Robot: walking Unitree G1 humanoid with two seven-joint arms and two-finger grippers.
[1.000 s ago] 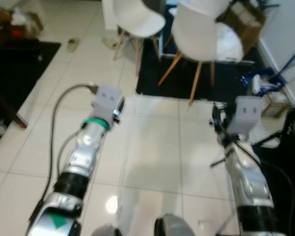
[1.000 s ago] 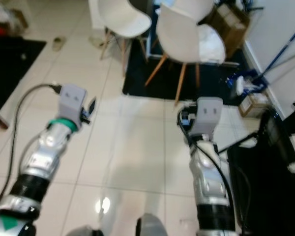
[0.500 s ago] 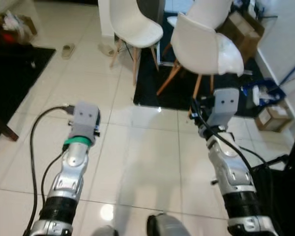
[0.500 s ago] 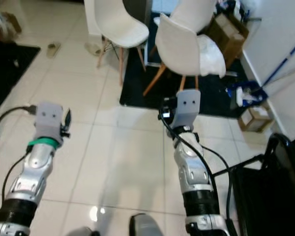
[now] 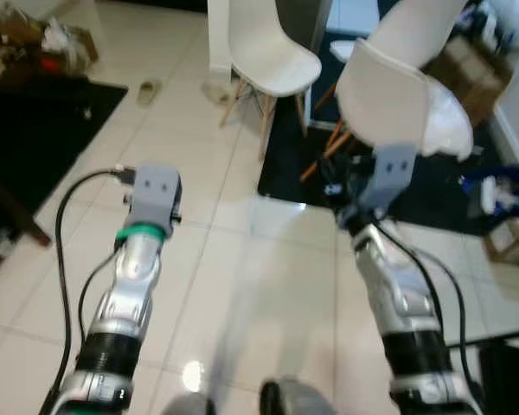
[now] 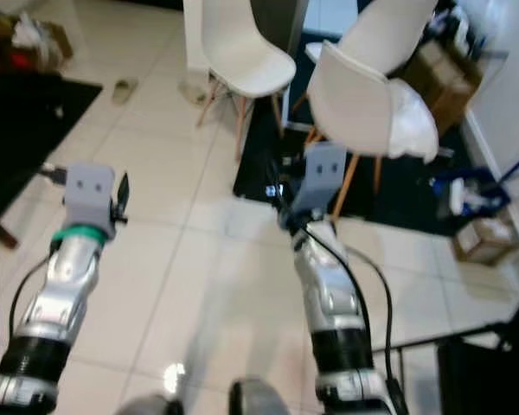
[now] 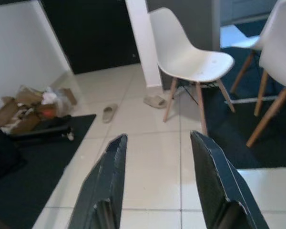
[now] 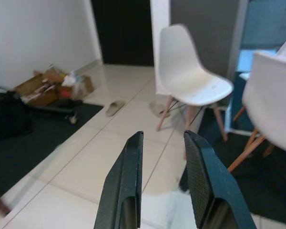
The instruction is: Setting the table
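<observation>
Over glossy pale floor tiles [image 5: 268,285] I hold both silver arms forward, ribbed metal sleeves ending in boxy grey wrist housings. My left gripper [image 7: 157,179] is released, its two long black fingers [image 7: 109,176] spread well apart with nothing between them; they look flat, matte and slightly tapered. My right gripper [image 8: 162,179] is also released and empty, its fingers [image 8: 202,176] parted by a narrower gap.

Ahead stand three moulded white chairs: the left chair [image 5: 272,52] has a smooth curved shell on slanted wooden legs, and the right chair [image 5: 398,95] has the same rounded shell, with something white and crumpled lying on its seat. These two stand at the edge of a dark rug [image 5: 432,194]. A second dark mat [image 5: 35,130] lies on the tiles to my left, with a heap of brownish clutter [image 7: 35,102] beyond it. A slipper [image 7: 108,113] lies on the tiles near the left chair. I cannot make out a table or any tableware to set.
</observation>
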